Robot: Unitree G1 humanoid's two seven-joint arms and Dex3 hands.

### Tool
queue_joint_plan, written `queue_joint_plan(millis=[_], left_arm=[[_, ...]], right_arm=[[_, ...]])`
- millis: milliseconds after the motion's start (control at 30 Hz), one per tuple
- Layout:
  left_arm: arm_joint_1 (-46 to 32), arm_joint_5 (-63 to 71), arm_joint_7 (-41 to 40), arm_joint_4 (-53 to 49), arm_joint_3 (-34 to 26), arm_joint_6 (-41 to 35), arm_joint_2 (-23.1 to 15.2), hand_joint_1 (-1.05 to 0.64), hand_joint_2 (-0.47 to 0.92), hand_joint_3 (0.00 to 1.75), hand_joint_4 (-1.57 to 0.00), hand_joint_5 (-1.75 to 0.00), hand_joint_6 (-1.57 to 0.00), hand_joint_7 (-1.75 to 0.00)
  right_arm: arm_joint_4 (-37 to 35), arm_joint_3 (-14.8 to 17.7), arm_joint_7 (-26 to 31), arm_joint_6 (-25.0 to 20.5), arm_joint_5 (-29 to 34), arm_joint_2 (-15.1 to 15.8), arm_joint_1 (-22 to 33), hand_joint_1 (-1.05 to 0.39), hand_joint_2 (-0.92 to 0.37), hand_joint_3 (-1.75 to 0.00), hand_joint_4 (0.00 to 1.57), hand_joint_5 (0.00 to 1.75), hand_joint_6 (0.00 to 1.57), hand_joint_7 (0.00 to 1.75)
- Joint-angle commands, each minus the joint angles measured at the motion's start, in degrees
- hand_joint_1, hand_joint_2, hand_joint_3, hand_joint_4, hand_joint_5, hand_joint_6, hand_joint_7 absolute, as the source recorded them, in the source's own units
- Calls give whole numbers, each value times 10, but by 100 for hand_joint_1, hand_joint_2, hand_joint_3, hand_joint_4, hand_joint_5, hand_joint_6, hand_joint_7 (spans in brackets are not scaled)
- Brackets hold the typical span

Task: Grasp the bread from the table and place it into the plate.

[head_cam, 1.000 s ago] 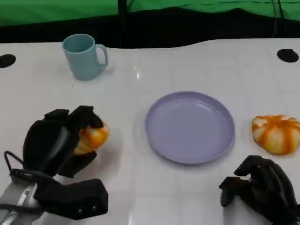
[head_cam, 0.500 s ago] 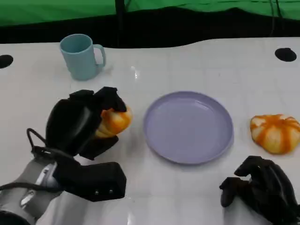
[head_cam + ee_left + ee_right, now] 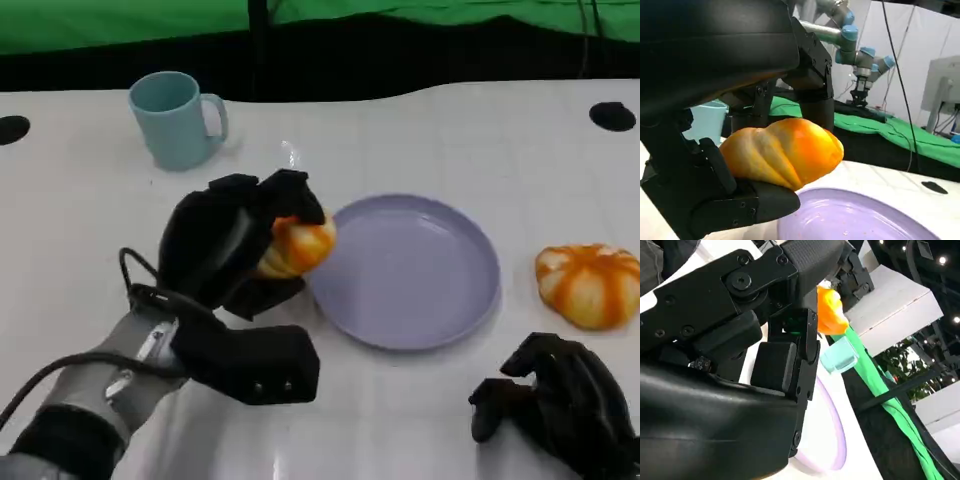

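My left hand (image 3: 232,248) grips an orange-and-cream bread roll (image 3: 296,245) and holds it above the table at the left rim of the lilac plate (image 3: 420,300). In the left wrist view the roll (image 3: 785,150) sits between the black fingers (image 3: 812,82), with the plate (image 3: 850,220) just under and beyond it. A second orange-striped roll (image 3: 589,284) lies on the table right of the plate. My right hand (image 3: 558,400) hovers above the table at the lower right with its fingers curled in, holding nothing. The right wrist view shows the held roll (image 3: 830,310) and the plate rim (image 3: 832,440).
A light blue mug (image 3: 178,118) stands at the back left of the white table (image 3: 90,210); it also shows in the right wrist view (image 3: 840,359). Black round holes (image 3: 612,116) mark the table's far corners. A green cloth hangs behind the table.
My left hand has carried the roll up and to the right, from the table's left side to the plate's left rim. The right hand has stayed put.
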State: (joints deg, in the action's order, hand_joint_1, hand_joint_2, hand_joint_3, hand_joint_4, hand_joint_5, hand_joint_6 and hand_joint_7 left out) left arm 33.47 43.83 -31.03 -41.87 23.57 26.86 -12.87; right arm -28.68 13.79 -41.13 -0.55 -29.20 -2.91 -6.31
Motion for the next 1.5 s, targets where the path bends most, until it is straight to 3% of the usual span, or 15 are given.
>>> queue_joint_plan(millis=[33, 167, 300, 433, 533, 767, 833, 967, 1067, 1200, 1300, 1367, 1400, 1433, 1500], left_arm=[[30, -4, -4, -25, 11, 16, 14, -28, 43, 118, -95, -175, -73, -167], [47, -2, -9, -48, 19, 23, 26, -29, 42, 120, -95, -175, -81, -152], [66, 6, -14, -72, 29, 17, 42, -29, 43, 117, -93, -175, -71, -169], [86, 10, -12, -94, 41, 7, 56, -29, 45, 117, -94, -175, -68, -173], [102, 6, -8, -116, 46, 16, 67, -29, 46, 122, -94, -175, -74, -155], [137, 12, -16, -172, 65, 19, 92, -27, 44, 121, -94, -175, -78, -148], [146, 15, -16, -185, 72, 16, 98, -28, 47, 119, -92, -175, -76, -149], [160, 21, -26, -206, 85, 13, 105, -29, 53, 108, -90, -175, -67, -169], [174, 30, -23, -227, 100, -7, 117, -30, 61, 92, -87, -175, -68, -162], [184, 21, 13, -239, 105, -11, 123, -33, 80, 61, -75, -175, -70, -121], [191, 16, 57, -241, 106, -22, 127, -36, 91, 34, -57, -173, -60, -58], [193, 13, 80, -240, 106, -25, 127, -38, 92, 29, -48, -166, -54, -33], [195, 13, 95, -239, 107, -26, 126, -42, 92, 28, -40, -149, -49, -22], [196, 13, 110, -238, 108, -30, 125, -48, 92, 27, -32, -114, -43, -14], [199, 17, 128, -236, 114, -41, 123, -60, 92, 28, -24, -64, -32, -3]], right_arm=[[4, 0, 0, 2, -1, 6, 4, -105, -78, 0, 152, 80, 157, 31], [6, 0, -2, -1, -4, 5, 4, -105, -77, 0, 152, 79, 157, 30], [8, -1, 0, -2, -4, 5, 6, -105, -77, 0, 153, 77, 157, 29], [7, -3, 0, 6, 1, 5, 7, -105, -78, 0, 154, 76, 157, 30], [5, -3, -1, 9, 2, 5, 7, -105, -78, -1, 154, 76, 157, 30], [10, -3, 4, 4, 1, 3, 10, -105, -77, 0, 155, 76, 157, 32], [12, -4, 5, 3, 1, 3, 11, -105, -77, 0, 155, 76, 157, 32], [18, -6, 9, 1, 2, 2, 14, -105, -77, 0, 155, 76, 157, 34], [20, -6, 12, -2, 2, 1, 15, -105, -77, 0, 155, 77, 157, 34], [24, -7, 13, -5, 2, 1, 17, -105, -77, 0, 155, 77, 157, 35], [24, -9, 12, -1, 3, 1, 18, -105, -77, 0, 155, 78, 157, 34], [26, -9, 12, 0, 4, 1, 18, -105, -77, -1, 155, 78, 157, 34], [26, -9, 13, 1, 4, 0, 19, -105, -77, -1, 154, 78, 157, 34], [26, -9, 13, 1, 3, 0, 19, -105, -78, -1, 154, 78, 157, 34], [25, -9, 11, 1, 2, 1, 18, -105, -78, -1, 154, 79, 157, 34]])
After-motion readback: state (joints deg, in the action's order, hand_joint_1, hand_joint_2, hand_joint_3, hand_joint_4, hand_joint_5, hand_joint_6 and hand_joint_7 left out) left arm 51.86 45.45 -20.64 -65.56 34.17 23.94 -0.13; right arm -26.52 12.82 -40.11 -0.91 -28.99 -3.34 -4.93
